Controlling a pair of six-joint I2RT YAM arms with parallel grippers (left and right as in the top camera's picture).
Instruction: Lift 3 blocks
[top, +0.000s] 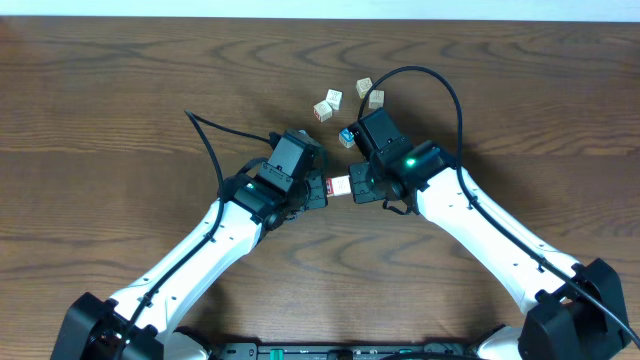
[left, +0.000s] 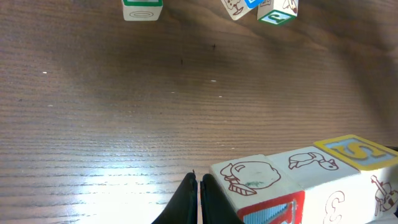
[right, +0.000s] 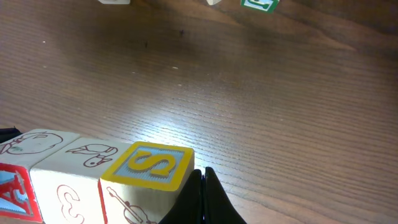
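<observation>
Three wooden alphabet blocks stand in one tight row (top: 340, 186) between my two grippers. In the left wrist view the row runs from a block with a red-framed side face (left: 255, 182), past a cream block with a turtle drawing (left: 311, 163), to a block with a yellow S on top (left: 357, 152). My left gripper (left: 199, 178) is shut and its side presses on the red-faced end. My right gripper (right: 203, 172) is shut too and leans on the S block (right: 149, 165). The row is off the table.
More small blocks lie scattered on the far side of the brown wooden table (top: 120, 100): a pale pair (top: 328, 105), another pair (top: 370, 93), and a blue-faced one (top: 347, 137) close to the right arm. A green-faced block (left: 142, 7) shows at the left wrist view's top edge.
</observation>
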